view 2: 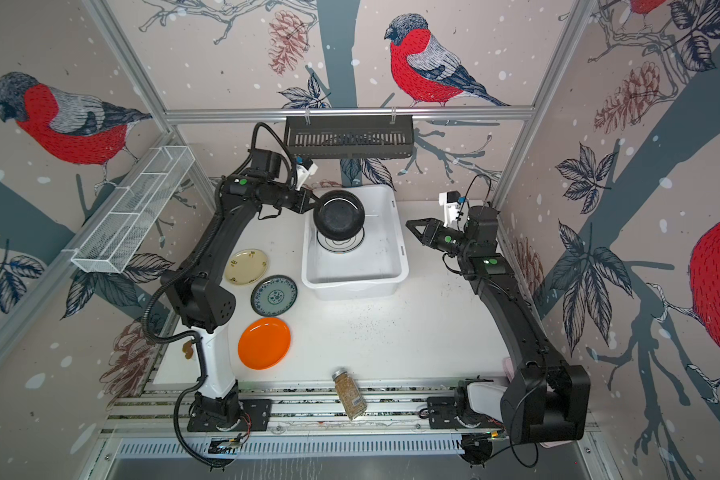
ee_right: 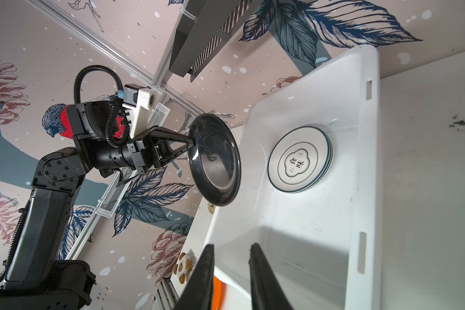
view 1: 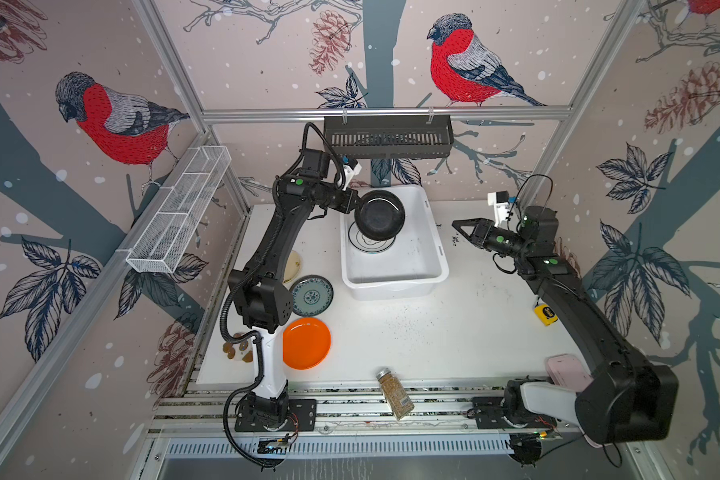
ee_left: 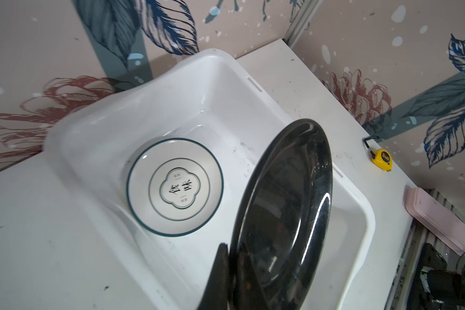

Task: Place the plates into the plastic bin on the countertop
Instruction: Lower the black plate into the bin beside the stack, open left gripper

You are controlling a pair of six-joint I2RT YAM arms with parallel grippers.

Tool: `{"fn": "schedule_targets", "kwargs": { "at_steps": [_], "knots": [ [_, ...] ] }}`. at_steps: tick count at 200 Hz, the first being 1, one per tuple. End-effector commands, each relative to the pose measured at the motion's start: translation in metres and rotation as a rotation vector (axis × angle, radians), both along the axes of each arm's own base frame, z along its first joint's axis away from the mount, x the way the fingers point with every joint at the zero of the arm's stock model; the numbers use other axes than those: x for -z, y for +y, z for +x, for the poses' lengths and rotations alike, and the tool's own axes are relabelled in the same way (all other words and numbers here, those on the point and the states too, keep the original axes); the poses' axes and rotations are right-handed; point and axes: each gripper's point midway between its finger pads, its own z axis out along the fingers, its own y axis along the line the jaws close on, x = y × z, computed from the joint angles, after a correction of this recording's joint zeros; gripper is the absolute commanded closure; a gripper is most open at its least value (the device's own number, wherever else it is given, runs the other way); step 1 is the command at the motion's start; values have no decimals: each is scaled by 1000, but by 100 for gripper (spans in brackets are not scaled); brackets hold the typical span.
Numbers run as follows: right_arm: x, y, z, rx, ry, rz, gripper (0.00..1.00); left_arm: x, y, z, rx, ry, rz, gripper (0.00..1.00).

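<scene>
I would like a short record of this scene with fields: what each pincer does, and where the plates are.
Left pincer: shut on black plate, held tilted above plastic bin
Right pincer: open, empty, beside bin
In bin: white emblem plate
On countertop: cream plate, teal plate, orange plate

I work in a robot lab cell: an aluminium frame (view 1: 267,114) holds bird-printed wall panels (view 1: 267,50) around my white countertop (view 1: 454,332), and my arm bases (view 1: 275,413) are bolted to rails (view 1: 350,409) along its front edge.
</scene>
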Motion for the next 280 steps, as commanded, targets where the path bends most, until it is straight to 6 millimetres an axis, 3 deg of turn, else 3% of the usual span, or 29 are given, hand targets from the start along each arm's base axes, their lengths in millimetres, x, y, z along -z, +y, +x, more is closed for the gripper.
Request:
{"fn": "schedule_targets", "kwargs": {
  "at_steps": [1,49,119,187,280],
  "knots": [
    [-2,-5,-7,-1,-7,-9,74,20,-21,-14,89,40,14,100],
    [-5,-9,-12,13,-4,-8,74,77,-45,-21,152,124,63,100],
    [-1,-10,-10,20,7,2,74,133,-55,-23,212,200,85,100],
    [-4,-7,-15,5,8,-31,73,168,-61,-20,227,240,108,100],
    [8,-1,-15,-9,31,-43,73,202,-71,-24,271,263,144,100]
  ]
}}
